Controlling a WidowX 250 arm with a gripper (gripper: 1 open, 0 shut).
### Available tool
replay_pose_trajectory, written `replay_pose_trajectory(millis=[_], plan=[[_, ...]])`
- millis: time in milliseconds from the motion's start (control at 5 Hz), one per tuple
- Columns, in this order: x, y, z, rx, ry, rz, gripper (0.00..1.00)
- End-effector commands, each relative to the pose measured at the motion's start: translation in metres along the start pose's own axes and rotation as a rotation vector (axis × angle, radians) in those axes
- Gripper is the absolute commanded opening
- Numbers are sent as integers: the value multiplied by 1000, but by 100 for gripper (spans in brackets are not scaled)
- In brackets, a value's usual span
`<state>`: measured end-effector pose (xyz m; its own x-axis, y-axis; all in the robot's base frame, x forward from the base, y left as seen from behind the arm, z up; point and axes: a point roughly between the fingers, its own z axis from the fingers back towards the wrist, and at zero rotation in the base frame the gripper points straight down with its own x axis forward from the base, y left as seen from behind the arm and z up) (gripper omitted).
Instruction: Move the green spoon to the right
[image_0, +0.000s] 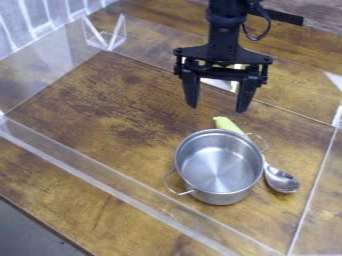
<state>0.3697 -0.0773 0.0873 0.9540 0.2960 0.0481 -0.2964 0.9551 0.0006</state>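
The green spoon (254, 152) lies on the wooden table just right of the steel pot, its yellow-green handle (231, 126) behind the pot's rim and its shiny bowl (281, 180) at the pot's front right. My gripper (221, 100) hangs above and behind the handle, pointing straight down. Its two black fingers (193, 92) stand wide apart with nothing between them, clear of the spoon.
A round steel pot (219, 166) with small side handles sits at the front right of the wooden table (107, 110). Clear plastic walls (80, 165) border the table along its front and sides.
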Motion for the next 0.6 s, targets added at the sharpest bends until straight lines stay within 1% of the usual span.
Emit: replay_pose_trajectory(millis=[0,200,400], plan=[[1,-28,14,-25,-42,-62,100],[-1,-47,5,-17,-26,-95,100],[-3,-67,6,-23,-31,-142,100]])
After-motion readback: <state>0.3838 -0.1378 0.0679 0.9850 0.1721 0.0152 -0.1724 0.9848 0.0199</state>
